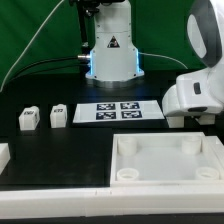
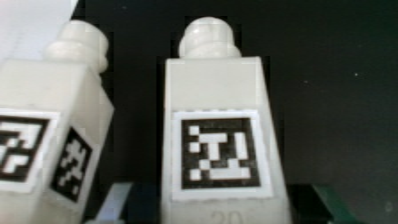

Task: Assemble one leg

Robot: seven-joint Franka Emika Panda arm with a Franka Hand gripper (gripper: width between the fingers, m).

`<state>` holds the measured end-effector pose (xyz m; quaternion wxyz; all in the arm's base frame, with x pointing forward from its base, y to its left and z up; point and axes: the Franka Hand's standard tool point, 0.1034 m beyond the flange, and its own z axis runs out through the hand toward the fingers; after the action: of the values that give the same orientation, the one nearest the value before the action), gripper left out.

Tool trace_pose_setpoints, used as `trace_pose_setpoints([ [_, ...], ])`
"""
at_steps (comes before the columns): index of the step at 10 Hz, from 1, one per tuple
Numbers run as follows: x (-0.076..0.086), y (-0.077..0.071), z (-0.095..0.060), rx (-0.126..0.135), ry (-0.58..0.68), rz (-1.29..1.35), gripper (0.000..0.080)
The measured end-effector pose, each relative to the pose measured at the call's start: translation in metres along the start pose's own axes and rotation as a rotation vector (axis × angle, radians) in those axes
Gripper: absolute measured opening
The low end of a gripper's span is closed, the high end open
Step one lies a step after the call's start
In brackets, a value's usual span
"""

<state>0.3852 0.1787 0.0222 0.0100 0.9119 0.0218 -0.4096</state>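
In the wrist view a white leg (image 2: 217, 120) with a black-and-white tag stands between my fingers, its rounded peg pointing away. A second leg (image 2: 54, 120) stands close beside it. My gripper (image 2: 222, 208) is closed on the middle leg. One finger (image 2: 114, 203) is on each side of the middle leg's base. In the exterior view the arm's white hand (image 1: 195, 95) is low at the exterior view's right and hides most of these two legs and the fingers. Two more legs (image 1: 28, 119) (image 1: 58, 115) stand on the black table at the exterior view's left.
The large white square tabletop (image 1: 165, 160) with corner sockets lies at the front. The marker board (image 1: 118, 110) lies in the middle before the robot base (image 1: 112, 55). Another white part (image 1: 3, 155) shows at the exterior view's left edge.
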Motion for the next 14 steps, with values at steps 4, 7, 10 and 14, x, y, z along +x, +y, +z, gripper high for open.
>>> trace_pose_setpoints([
  [4, -0.034, 0.033, -0.045, 0.006, 0.007, 0.023, 0.0292],
  [7, -0.028, 0.032, -0.049, 0.014, 0.072, 0.012, 0.0293],
  [10, -0.018, 0.029, -0.056, 0.034, 0.305, 0.01, 0.0294],
  [14, -0.016, 0.04, -0.091, 0.06, 0.697, -0.026, 0.0294],
])
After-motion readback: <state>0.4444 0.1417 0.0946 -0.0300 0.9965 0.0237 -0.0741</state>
